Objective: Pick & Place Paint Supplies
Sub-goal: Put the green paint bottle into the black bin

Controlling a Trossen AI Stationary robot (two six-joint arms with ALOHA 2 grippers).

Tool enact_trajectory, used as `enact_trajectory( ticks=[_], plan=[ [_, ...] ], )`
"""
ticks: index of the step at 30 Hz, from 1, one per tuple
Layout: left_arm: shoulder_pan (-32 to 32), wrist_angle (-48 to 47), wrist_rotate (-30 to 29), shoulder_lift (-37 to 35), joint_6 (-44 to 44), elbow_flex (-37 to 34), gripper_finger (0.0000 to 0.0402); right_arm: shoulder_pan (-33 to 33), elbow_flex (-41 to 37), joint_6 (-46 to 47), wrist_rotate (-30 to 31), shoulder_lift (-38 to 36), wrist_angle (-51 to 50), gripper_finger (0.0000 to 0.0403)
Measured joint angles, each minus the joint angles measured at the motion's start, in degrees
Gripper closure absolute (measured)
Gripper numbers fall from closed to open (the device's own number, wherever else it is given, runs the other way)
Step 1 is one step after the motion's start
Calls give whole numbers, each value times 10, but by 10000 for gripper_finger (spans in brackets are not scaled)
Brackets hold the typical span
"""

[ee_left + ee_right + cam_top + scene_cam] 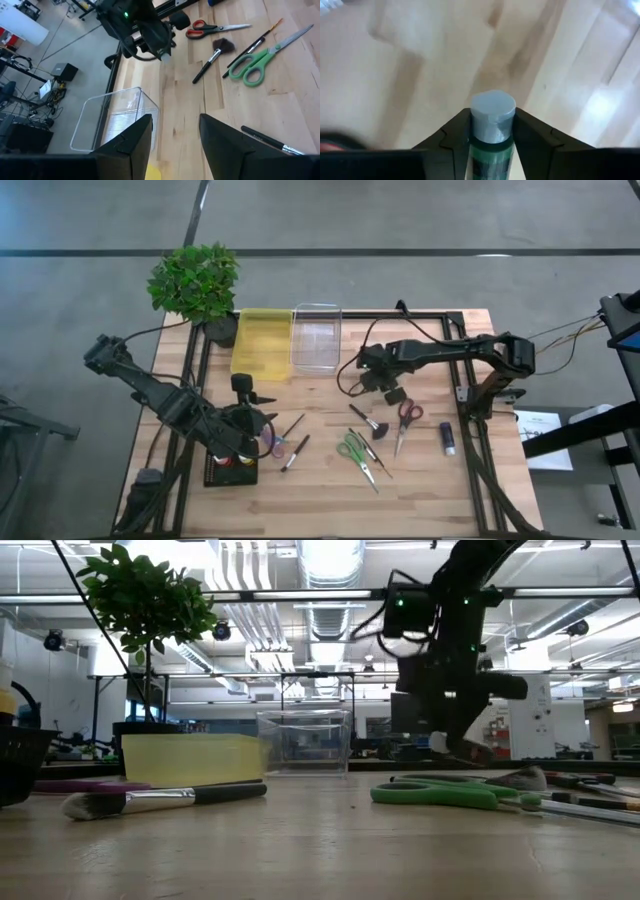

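The right gripper (492, 131) is clamped on a small paint bottle (492, 120) with a grey cap and a green body. The fingers (451, 137) press the bottle's neck from both sides so the cap stands out past their tips, a hold that keeps it from slipping while it hangs above the wood. In the high view this gripper (384, 385) sits right of centre, just beside the clear plastic bin (316, 340), which stands next to a yellow bin (262, 343) in the upper middle of the frame (probably the place for the supplies, as I judge it). The right arm reaches in from the frame's right edge, elbow bent, wrist turned down toward the table (420, 470).

The left gripper (175, 135) has its fingers apart with nothing between them. In the high view it is in the lower left (245, 420), over a dark tray (230, 470).

Still lying loose in the lower middle of the high view are a fan-headed brush (368, 421), two thin brushes (293, 452), green scissors (358, 452) and red scissors (406, 418). A dark blue tube (447, 437) lies farther right.
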Motion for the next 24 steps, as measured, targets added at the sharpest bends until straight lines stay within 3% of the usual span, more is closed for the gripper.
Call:
enact_trajectory(
  ticks=[4,13,24],
  plan=[
    [0,1,0,0,0,0,232,0,-3,23,-40,-26,16,266],
    [0,1,8,0,-9,0,232,-10,-8,25,-47,-39,23,273],
    [0,1,13,0,-11,0,232,-16,-11,45,-75,13,76,256]
  ],
)
